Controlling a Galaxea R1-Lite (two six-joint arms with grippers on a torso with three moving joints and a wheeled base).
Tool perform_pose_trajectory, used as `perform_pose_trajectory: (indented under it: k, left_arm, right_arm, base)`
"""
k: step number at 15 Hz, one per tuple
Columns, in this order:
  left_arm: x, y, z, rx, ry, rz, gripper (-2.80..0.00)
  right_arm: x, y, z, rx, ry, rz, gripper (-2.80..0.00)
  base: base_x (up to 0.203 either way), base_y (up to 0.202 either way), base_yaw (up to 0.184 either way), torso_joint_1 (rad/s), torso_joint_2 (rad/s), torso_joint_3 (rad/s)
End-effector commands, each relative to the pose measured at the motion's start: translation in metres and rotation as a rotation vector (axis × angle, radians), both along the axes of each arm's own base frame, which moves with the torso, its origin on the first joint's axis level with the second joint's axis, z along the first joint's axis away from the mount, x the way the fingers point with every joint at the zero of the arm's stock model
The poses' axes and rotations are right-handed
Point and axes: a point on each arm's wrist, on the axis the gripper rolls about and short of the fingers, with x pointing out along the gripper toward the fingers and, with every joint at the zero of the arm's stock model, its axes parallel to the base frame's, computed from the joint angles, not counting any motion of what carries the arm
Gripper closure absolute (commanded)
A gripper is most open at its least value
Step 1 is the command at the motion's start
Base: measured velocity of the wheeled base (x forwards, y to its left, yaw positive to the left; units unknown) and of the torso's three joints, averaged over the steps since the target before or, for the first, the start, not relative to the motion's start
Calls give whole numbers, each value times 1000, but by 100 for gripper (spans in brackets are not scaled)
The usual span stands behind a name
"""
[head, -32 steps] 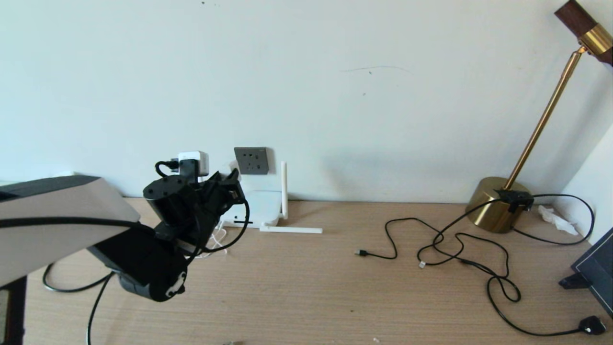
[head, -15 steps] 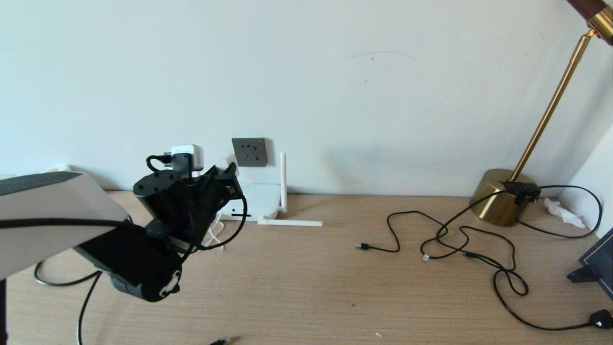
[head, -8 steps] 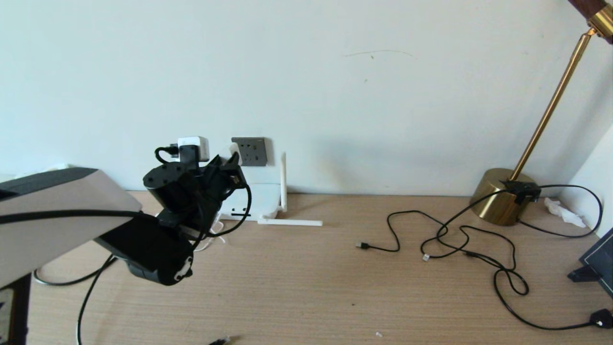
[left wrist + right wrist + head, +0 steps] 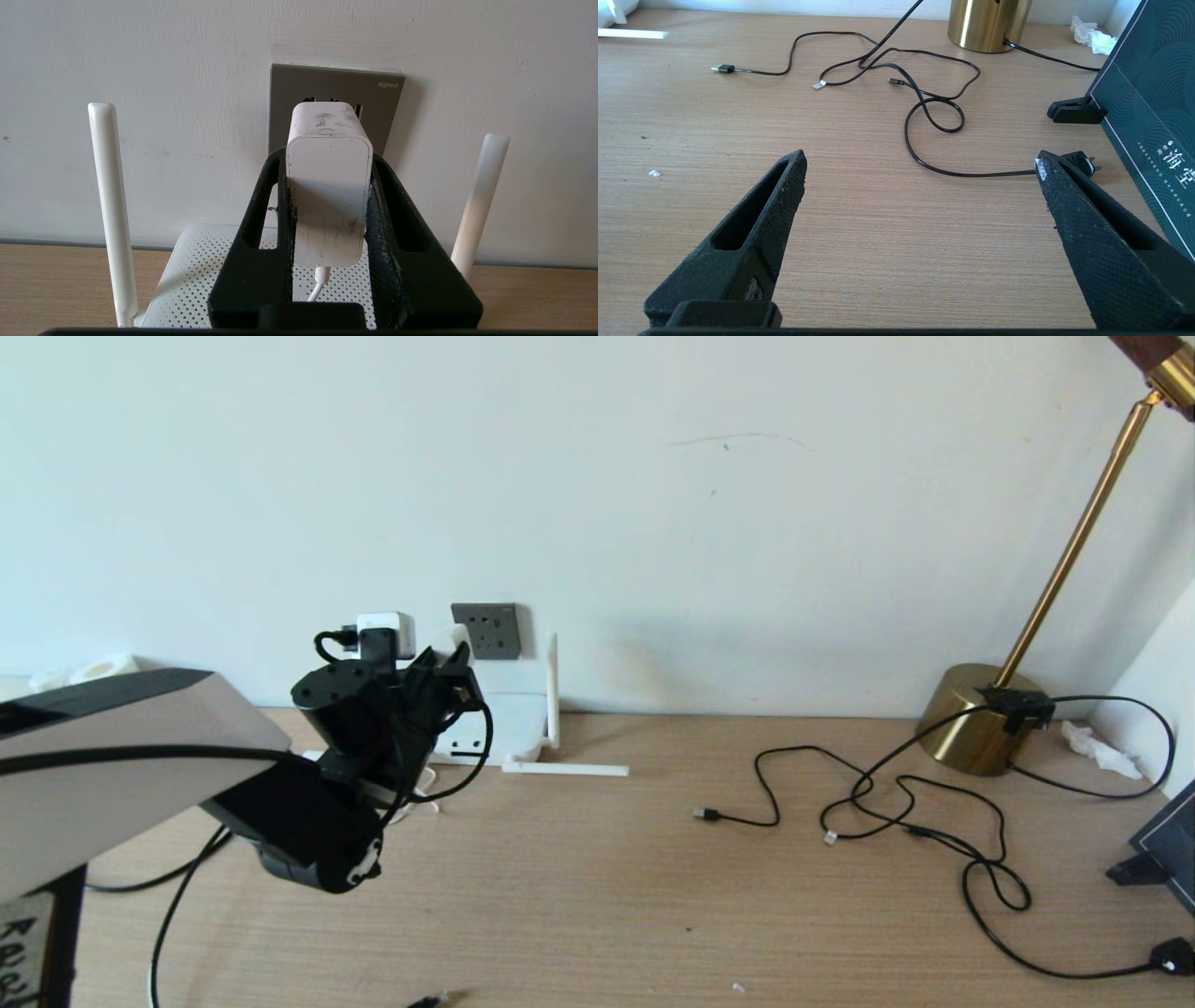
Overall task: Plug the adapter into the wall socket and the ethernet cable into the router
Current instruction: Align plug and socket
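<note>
Fingers [image 4: 280, 205] of left gripper [image 4: 329, 186] clamp adapter [image 4: 328, 186] right at wall socket [image 4: 387, 107]; keep prongs level w/ slots, push straight in.

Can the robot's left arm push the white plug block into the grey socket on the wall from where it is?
Probably yes. The left pincer grips the adapter right before the wall socket, with nothing between them.

The left claw [image 4: 455, 656] holds the adapter [image 4: 452, 640] just beside the wall socket [image 4: 486, 631].
</note>
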Motion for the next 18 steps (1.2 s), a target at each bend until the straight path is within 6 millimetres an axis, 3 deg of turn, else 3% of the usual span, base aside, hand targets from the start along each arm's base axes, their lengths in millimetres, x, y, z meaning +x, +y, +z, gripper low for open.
perform_pose_trajectory:
  k: [1, 7, 18]
  left_arm:
    - [1, 0, -3, 8, -1, 4, 0]
    - [25, 0, -14, 16, -19, 19, 0]
    - [50, 4, -21, 21, -65, 16, 0]
  right_arm:
    - [0, 0, 0, 0, 1, 0, -280]
    - [0, 0, 0, 0, 1, 0, -280]
    - [0, 0, 0, 0, 1, 0, -280]
  base:
    - [0, 0, 0, 0, 0, 0]
    - [0, 0, 0, 0, 0, 0]
    - [0, 0, 0, 0, 0, 0]
